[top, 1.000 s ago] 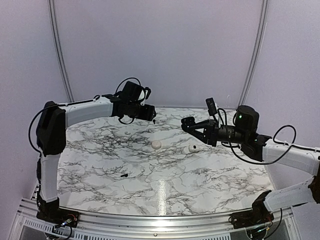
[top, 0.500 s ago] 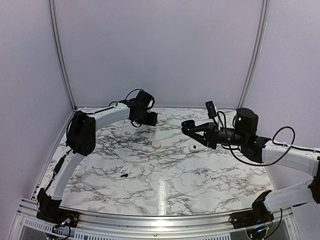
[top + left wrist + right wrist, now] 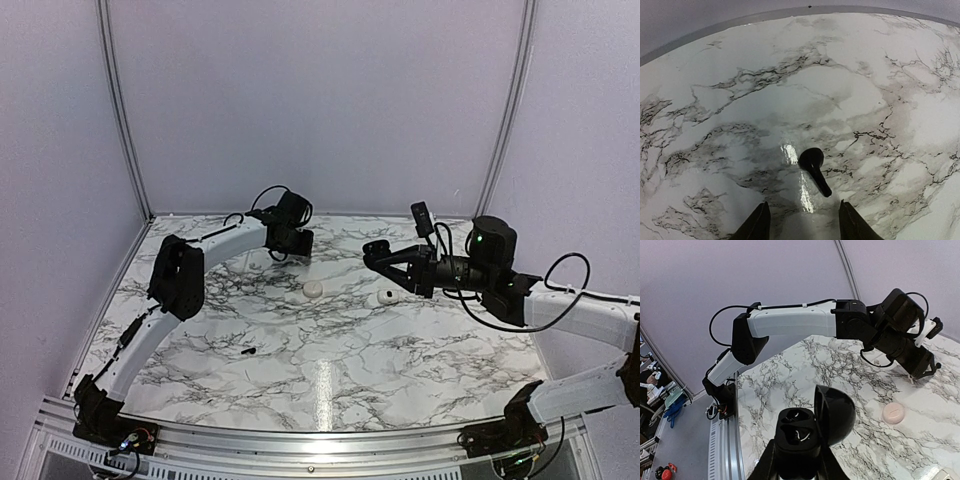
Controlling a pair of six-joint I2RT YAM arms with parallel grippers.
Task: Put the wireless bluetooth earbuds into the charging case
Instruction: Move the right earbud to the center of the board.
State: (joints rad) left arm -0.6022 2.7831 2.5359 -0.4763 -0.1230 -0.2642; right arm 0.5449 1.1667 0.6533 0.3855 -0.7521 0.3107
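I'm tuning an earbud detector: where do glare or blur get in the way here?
Left wrist: a glare patch on the marble table beside the sharply focused black earbud. Top external: a reflection streak on the near table; another earbud is a dark speck. Right wrist: the black case in the right gripper looms dark, detail hard to read.

Quick headcount from my seat at the controls. One black earbud (image 3: 247,352) on the near left, plus a second earbud (image 3: 813,167) at the far side that I only get on the left wrist cam, so two of those. Cream case (image 3: 313,288): just one, around the middle. White piece (image 3: 385,297): one, right of it. Black puck (image 3: 812,432): one, lid flipped open. Left arm (image 3: 230,238) plus right arm (image 3: 582,305) makes two. One marble table (image 3: 420,350) under the lot.
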